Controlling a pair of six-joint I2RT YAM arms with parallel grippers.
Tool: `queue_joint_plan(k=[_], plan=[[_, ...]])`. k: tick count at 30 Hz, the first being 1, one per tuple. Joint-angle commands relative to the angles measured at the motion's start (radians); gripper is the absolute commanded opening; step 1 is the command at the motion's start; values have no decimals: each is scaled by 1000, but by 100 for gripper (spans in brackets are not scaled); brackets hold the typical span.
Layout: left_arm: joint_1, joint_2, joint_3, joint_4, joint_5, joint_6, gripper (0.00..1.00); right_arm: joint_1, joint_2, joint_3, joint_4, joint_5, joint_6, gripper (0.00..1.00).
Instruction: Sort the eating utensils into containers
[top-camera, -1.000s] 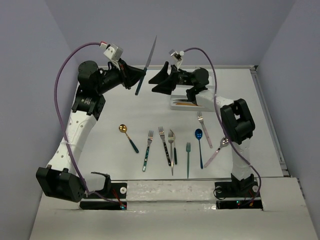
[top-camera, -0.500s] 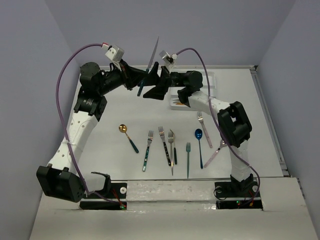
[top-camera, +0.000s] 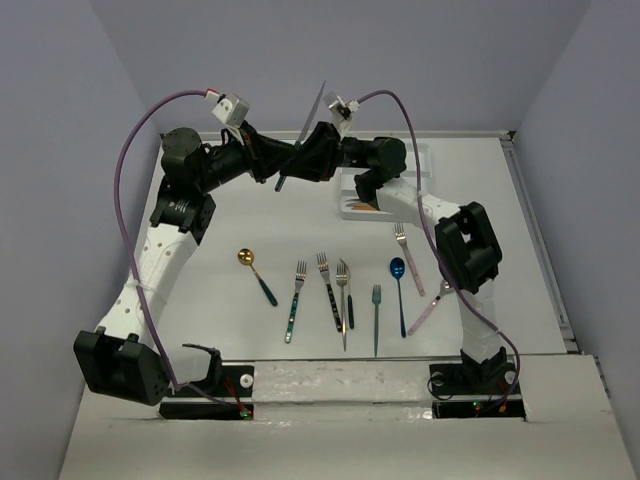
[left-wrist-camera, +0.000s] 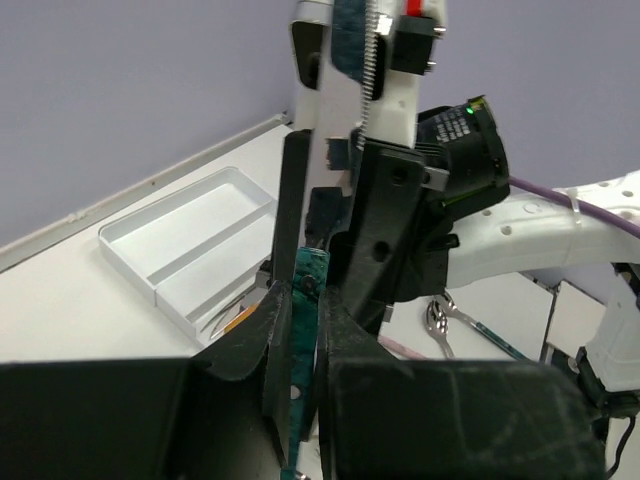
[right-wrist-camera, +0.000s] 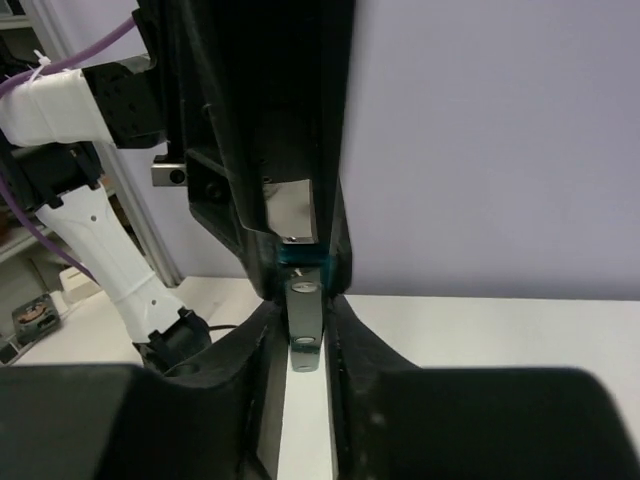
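While my left claw is clenched on the teal handle of a knife, my right claw meets it head-on, high above the far part of the worktop. The knife stands nearly upright, tilted a little, with its blade pointing up toward the back wall and the butt of the handle poking out below my left fingers. From my left wrist I see the handle pinched tight between both fingers.

From my right wrist I see the knife's metal sitting in the narrow slot between my right fingers. One finger stands close on either side of it. I cannot tell whether they press on it or only flank it.

The white tray lies on the worktop just beyond and below my right claw. A few pieces rest at its near end, too small to name.

The other eating utensils lie in a loose row on the near half of the worktop, well apart from both claws. Among them are a gold spoon at the left, several forks, and a blue spoon toward the right.
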Motion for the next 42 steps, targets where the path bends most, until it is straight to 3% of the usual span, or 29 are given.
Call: queue_joint_plan(k=[1, 4, 7, 8, 9, 10, 11, 13, 14, 15, 16, 18, 19, 20, 26, 32, 42], plan=[[-6, -22, -7, 75, 21, -20, 0, 9, 14, 53, 70, 11, 2, 16], [-6, -32, -15, 70, 15, -6, 0, 9, 0, 40, 27, -5, -12, 0], [-6, -42, -14, 38, -23, 34, 4, 9, -44, 1, -119, -16, -110, 0], [-6, -47, -14, 27, -34, 49, 25, 9, -64, -13, -187, -16, -153, 0], [-5, -50, -15, 15, -48, 87, 77, 9, -86, -24, -268, -15, -214, 0], [-5, -59, -20, -8, -62, 109, 97, 9, -107, -33, -371, -9, -362, 0], [-3, -65, -21, -22, -100, 127, 99, 9, -155, -35, -592, 13, -441, 0], [5, -85, -29, -68, -148, 187, 99, -20, -196, -14, -841, 51, -703, 0], [9, -91, -32, -86, -209, 209, 99, -31, -221, 32, -1113, 129, -879, 0], [11, -107, -32, -141, -255, 251, 99, -55, -229, 60, -1236, 178, -970, 0], [12, -114, -30, -175, -389, 270, 99, -66, -230, 91, -1474, 318, -1056, 0], [18, -130, -30, -255, -549, 351, 99, -86, -223, 144, -1629, 486, -1233, 0], [23, -136, -37, -270, -580, 379, 99, -86, -216, 154, -1687, 674, -1285, 0], [34, -142, -49, -280, -609, 403, 99, -95, -201, 160, -1776, 758, -1373, 0], [68, -168, -248, -226, -691, 496, 99, -95, -125, 209, -1999, 1188, -1577, 0], [110, -114, -343, -162, -691, 529, 99, -95, -43, 175, -2028, 1531, -1756, 0], [137, -107, -379, -136, -643, 529, 99, -114, -78, 24, -2009, 1630, -1854, 0]])
